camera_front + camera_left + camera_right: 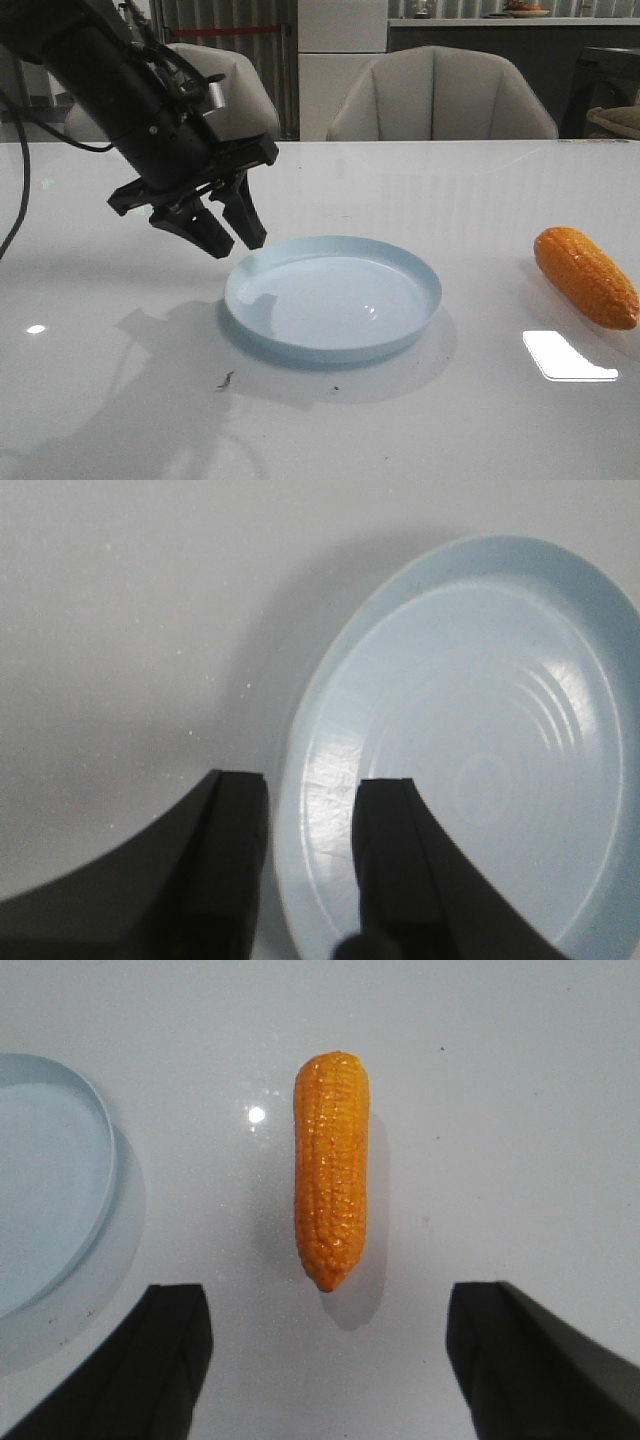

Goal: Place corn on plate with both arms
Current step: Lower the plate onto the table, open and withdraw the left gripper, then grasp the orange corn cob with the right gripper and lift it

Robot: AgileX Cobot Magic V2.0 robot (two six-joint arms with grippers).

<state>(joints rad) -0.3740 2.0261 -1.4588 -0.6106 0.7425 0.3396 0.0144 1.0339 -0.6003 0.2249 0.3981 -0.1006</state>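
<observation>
My left gripper [229, 232], parted and empty, hovers by the plate [400, 335] mid-bench. My right gripper [325, 1360], wide apart, must drop onto the corn [332, 1165] near the bench's right edge.

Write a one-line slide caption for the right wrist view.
Open right gripper hovers above the orange corn lying on the white table, the pale blue plate off to one side.

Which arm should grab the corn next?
Right. Its claw is open with the corn lined up between the fingers. The left claw hovers at the plate's left-side rim.
</observation>
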